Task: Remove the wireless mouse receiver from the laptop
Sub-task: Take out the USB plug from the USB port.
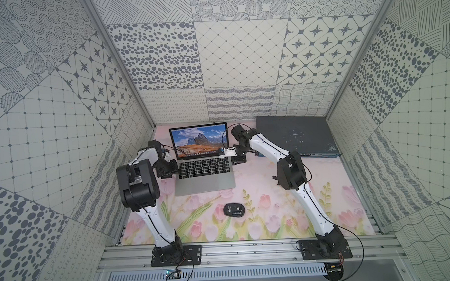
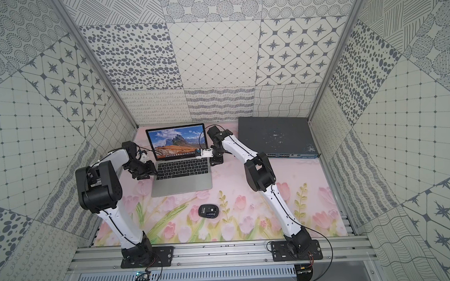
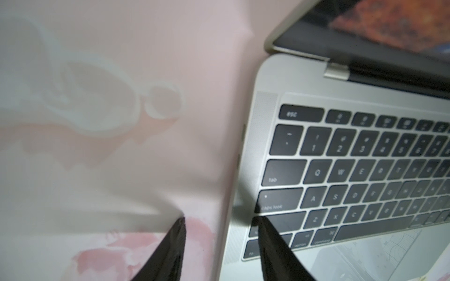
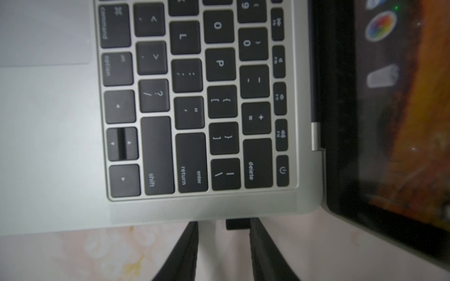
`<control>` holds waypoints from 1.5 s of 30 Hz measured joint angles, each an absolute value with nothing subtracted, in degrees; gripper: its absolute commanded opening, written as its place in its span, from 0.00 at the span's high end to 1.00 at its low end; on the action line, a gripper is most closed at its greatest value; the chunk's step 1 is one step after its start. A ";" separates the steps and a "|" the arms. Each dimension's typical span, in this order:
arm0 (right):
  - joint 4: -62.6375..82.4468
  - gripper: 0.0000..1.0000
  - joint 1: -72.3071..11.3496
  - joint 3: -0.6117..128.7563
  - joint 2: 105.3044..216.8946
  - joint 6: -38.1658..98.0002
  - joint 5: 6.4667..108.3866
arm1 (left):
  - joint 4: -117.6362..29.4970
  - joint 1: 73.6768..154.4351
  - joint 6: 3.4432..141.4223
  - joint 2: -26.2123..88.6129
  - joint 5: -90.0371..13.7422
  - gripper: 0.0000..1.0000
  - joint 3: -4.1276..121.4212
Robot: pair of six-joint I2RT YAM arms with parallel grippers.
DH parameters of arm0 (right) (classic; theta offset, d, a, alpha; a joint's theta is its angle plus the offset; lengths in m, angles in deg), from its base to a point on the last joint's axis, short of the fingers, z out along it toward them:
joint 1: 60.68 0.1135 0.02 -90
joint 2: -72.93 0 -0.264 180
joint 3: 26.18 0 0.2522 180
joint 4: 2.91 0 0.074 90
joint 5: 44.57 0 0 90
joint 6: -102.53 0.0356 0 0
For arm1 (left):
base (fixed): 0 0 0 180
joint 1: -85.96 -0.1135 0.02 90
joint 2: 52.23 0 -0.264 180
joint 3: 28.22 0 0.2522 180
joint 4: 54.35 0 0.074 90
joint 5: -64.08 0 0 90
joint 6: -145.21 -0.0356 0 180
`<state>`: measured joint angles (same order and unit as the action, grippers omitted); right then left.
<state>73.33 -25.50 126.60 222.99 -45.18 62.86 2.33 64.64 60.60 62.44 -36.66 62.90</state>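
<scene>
In both top views the laptop (image 1: 205, 183) (image 2: 181, 186) is seen open on a flowered mat (image 1: 274, 222), its back close to the rear wall (image 1: 238, 104). The left gripper (image 1: 171, 172) is set at the laptop's left edge and the right gripper (image 1: 236, 160) at its right edge. Their jaws are too small to be made out here. Bare mat is left in front of the laptop, broken only by a mouse (image 1: 234, 210). A grey box (image 1: 294, 135) is placed well to the laptop's right.

In the left wrist view the left gripper (image 3: 220, 220) is shown released, with nothing grasped. One finger (image 3: 170, 250) is over the mat and the other over the laptop's keyboard corner, with the laptop's left edge between them.

In the right wrist view the receiver (image 4: 236, 224) is seen as a black stub plugged into the laptop's right edge, near the hinge. The right gripper (image 4: 222, 225) is spread around it, not clamped: one finger (image 4: 258, 238) is laid against the stub, and the other stands apart. The screen is blurred.
</scene>
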 measured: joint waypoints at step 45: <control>73.79 1.00 -35.03 102.34 207.89 -39.37 65.35 | 1.17 64.66 60.99 60.96 -36.62 0.46 61.83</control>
